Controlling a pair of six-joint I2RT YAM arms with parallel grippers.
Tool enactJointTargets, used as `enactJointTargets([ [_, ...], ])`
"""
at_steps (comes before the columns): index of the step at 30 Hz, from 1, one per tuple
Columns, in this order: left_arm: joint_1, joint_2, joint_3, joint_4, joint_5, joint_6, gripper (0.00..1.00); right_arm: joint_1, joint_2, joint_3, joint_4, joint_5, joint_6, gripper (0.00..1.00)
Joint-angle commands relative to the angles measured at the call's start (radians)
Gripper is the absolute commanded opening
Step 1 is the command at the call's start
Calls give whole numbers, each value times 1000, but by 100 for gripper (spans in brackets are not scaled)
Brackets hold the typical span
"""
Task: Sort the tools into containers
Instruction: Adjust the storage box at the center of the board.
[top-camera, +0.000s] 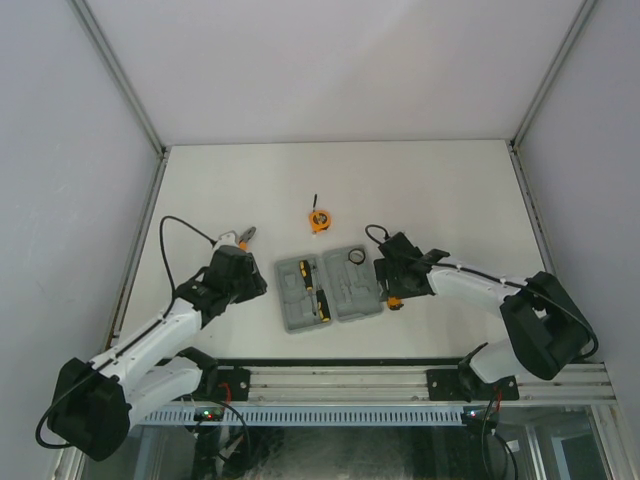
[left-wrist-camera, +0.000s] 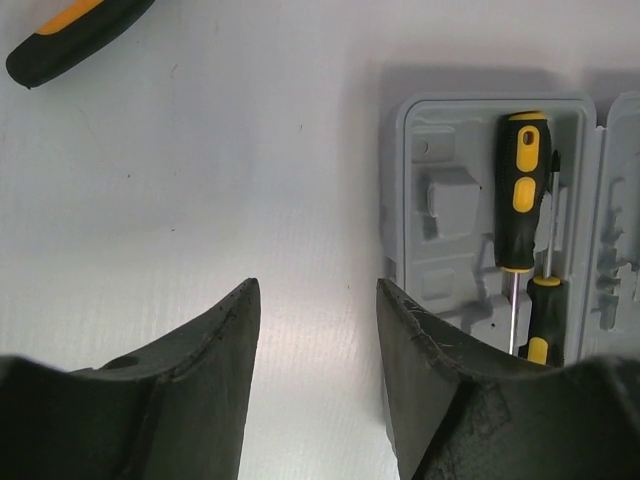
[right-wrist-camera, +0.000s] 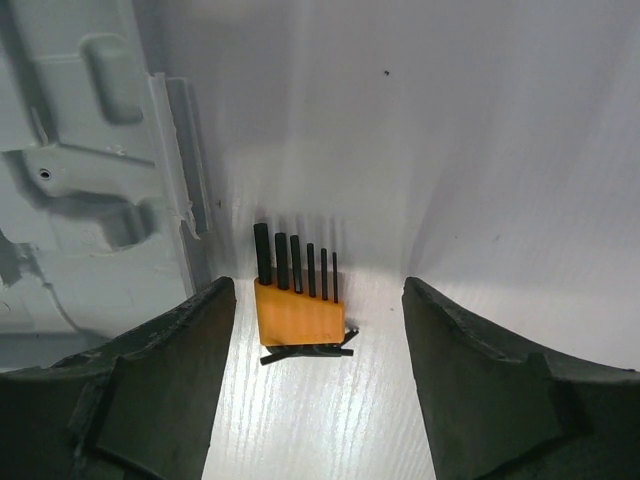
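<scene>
- Two black-and-yellow screwdrivers (left-wrist-camera: 522, 190) already lie in the open grey plastic hinged tool case (top-camera: 288, 302).
- Orange-handled pliers (top-camera: 240, 238) and round orange tape measure (top-camera: 319, 220) wait outside on the white table (top-camera: 450, 190).
- Right gripper (right-wrist-camera: 318, 340), jaws apart, straddles the small orange bit set (right-wrist-camera: 298, 308) beside the case.
- Left gripper (left-wrist-camera: 315, 340) is released and empty.

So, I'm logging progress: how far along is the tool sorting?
Done: two screwdrivers lie in the case. In hand: the right jaws stand open around the bit set beside the case, not yet gripping. Remaining: pliers and tape measure lie out on the table.
</scene>
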Motion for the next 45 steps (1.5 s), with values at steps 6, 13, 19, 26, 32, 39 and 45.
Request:
enactJointTargets([
  [6,21,14,135,-35,-65,58,56,17,26,10,71,-57,-19,71],
  [13,81,34,231,-106,-134,73,59,4,-21,9,83,-66,-17,72],
  [19,118,130,300,-148,-220,92,61,-4,-87,2,57,-34,5,72],
  [26,140,247,309,-103,-307,112,61,8,-140,-6,23,-55,-3,71],
  [32,190,302,275,-1,-248,177,63,10,-200,-26,-9,-60,0,71],
  [39,209,418,292,79,-236,224,63,17,-241,-39,-49,-74,5,70],
  [45,225,525,337,85,-217,246,63,22,-264,-46,-71,-64,15,70],
])
